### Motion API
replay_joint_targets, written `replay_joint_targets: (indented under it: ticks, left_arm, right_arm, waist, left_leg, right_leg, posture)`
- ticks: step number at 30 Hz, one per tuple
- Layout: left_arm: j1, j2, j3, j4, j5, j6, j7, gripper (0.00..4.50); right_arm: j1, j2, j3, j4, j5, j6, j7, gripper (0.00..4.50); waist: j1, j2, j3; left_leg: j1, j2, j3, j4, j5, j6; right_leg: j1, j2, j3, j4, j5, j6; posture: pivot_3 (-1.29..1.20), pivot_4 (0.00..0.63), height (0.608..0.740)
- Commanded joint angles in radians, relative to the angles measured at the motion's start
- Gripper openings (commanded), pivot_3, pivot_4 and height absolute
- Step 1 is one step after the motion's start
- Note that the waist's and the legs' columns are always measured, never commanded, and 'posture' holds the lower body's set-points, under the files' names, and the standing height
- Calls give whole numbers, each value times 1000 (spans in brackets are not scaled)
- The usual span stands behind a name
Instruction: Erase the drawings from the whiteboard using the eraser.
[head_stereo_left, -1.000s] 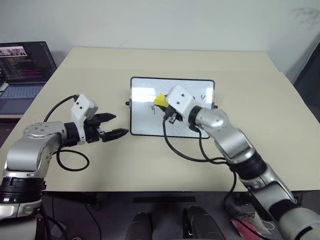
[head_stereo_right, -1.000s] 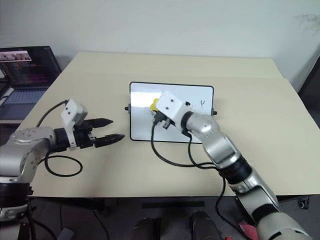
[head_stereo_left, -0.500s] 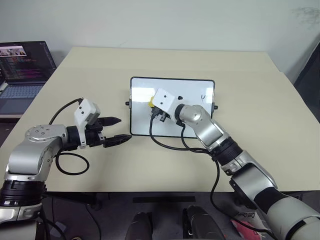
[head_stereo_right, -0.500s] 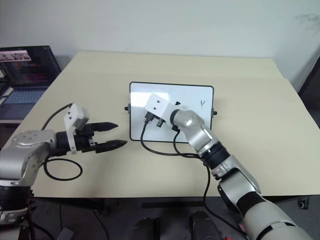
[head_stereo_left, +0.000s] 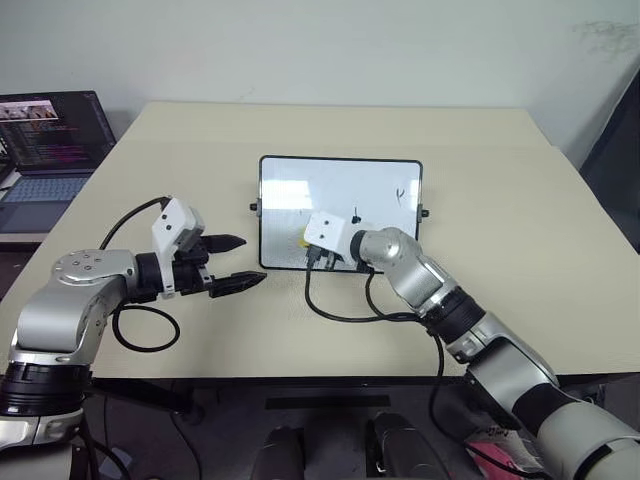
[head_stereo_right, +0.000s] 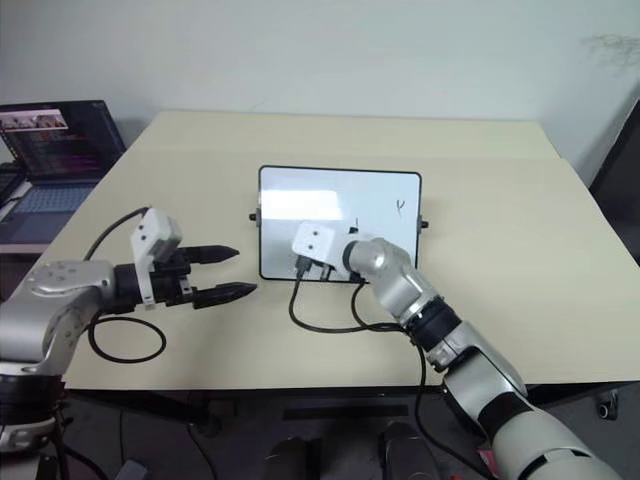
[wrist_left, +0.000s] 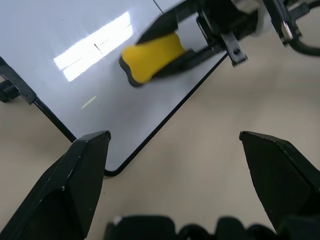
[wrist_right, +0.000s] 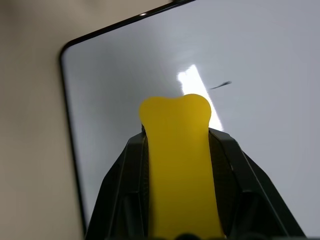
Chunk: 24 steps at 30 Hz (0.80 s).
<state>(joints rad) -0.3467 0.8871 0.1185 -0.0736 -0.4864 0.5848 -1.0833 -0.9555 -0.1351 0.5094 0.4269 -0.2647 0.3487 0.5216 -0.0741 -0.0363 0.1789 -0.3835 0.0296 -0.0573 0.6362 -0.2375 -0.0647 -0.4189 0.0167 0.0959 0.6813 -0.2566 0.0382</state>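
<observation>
Your bench (head_stereo_left: 520, 230) carries one task surface, the whiteboard (head_stereo_left: 290, 185), propped at a tilt at its middle with its long side running across your view. A laptop (head_stereo_left: 45, 130) sits off the bench's left edge, well apart from the work.

Your right arm reaches over the board's near edge, and its right pincer (wrist_right: 180, 150) is clenched on the eraser (wrist_right: 177, 160), one finger on each long side. The eraser's long axis runs along the pincer's own line, its rounded front end over the board near the near-left corner. Whether its dark underside is pressed to the surface you cannot tell from here.

Of the drawings, you can see two: a small stroke (head_stereo_left: 399, 193) toward the board's right end, and a faint short dash (wrist_right: 220, 85) just beyond and to one side of the eraser's front end, next to the glare patch. The dash is the nearer target; the right-end stroke lies well off, across the board's length from the eraser. A third mark may hide behind the wrist.

Your left pincer (head_stereo_left: 233, 262) hangs released just off the board's left edge, fingers spread, holding nothing. It stands close to the near-left corner, so judge your leftward sweeps against it. The right arm's cable (head_stereo_left: 345, 310) loops on the bench in front of the board, clear of the surface.
</observation>
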Motion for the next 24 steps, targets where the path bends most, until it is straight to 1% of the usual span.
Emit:
replay_joint_targets:
  ticks: [1, 3, 6, 10, 13, 16, 19, 24]
  left_arm:
    - [-17, 8, 4, -21, -2, -7, -8, 4500]
    - [-19, 8, 2, -18, -2, -8, -9, 4500]
    - [-20, 7, -1, -16, -1, -10, -11, 4500]
    - [-20, 6, -4, -17, -1, -10, -10, 4500]
    - [-14, 8, -1, -22, -4, -9, -10, 4500]
    - [-12, 9, 0, -24, -5, -8, -10, 4500]
    - [-16, 9, -2, -22, -4, -7, -10, 4500]
    - [-20, 10, -6, -19, -5, -5, -16, 4500]
  right_arm:
    - [-62, 31, -60, 6, -5, -30, -50, 1300]
    - [-86, 53, -77, 29, -2, -41, -70, 1300]
    - [-114, 79, -93, 75, -7, -67, -97, 1300]
    - [-86, 95, -48, 135, -20, -72, -41, 1300]
    - [-39, 94, -14, 136, -28, -53, 19, 1300]
    - [-8, 91, -6, 126, -32, -37, 49, 1300]
    - [-17, 95, -24, 122, -36, -51, 29, 1300]
    - [-74, 110, -76, 137, -38, -96, -64, 1300]
  waist:
    - [-4, 0, 0]
    - [-9, 0, 0]
    - [-16, 0, 0]
    - [-16, 0, 0]
    - [-16, 0, 0]
    - [-16, 0, 0]
    - [-16, 0, 0]
    - [-14, 0, 0]
  left_leg:
    - [-1, 0, 0, 0, 0, 0]
    - [-2, 0, 0, -1, 0, 0]
    - [-3, 0, 0, -3, 0, 0]
    - [-2, 0, 0, -6, -1, 0]
    - [-2, 0, 0, -6, -1, -1]
    - [0, 0, 0, -6, -1, -1]
    - [0, 0, 0, -6, -1, -1]
    - [0, 0, -1, -5, 0, -1]
  right_leg:
    - [-1, 0, 0, 0, 0, 0]
    - [-1, 0, 0, -1, 0, 0]
    - [-3, 0, 0, -1, 2, -5]
    - [-3, 0, -1, -2, 1, -6]
    - [-3, 0, -1, -2, 0, -6]
    - [-2, 0, -1, -1, 0, -6]
    - [-2, 0, 0, -1, -2, -2]
    - [-1, 0, -1, 0, -2, -1]
  posture:
    - [0, 150, 740]
    - [0, 150, 740]
    - [0, 150, 740]
    - [0, 150, 740]
    - [0, 150, 740]
    - [0, 150, 740]
    - [0, 150, 740]
    - [0, 150, 740]
